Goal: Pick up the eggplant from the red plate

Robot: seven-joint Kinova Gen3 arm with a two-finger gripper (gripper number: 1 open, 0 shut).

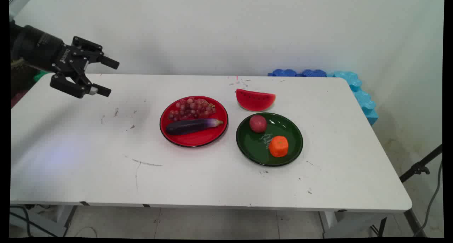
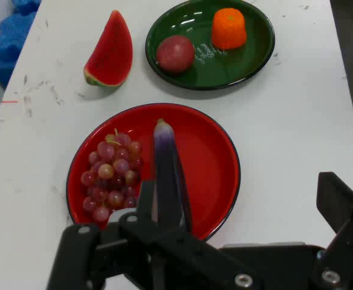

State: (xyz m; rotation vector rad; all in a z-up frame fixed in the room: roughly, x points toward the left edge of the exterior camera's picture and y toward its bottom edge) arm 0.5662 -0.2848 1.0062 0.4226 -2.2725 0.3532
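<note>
Main view: black two-finger gripper [image 1: 105, 77] hangs released, empty, above table's left end, well apart from round red plate [image 1: 194, 141] at its 4 o'clock holding glossy purple eggplant [image 1: 193, 126], long axis 9-to-3, beside pink grape bunch [image 1: 191, 108].

A robotics lab, by the look of it: a scuffed white folding table [image 1: 212, 179] against a bare wall, blue foam mats [image 1: 354, 87] stacked behind, a black tripod leg [image 1: 419, 168] and cables on the tiled floor.
</note>
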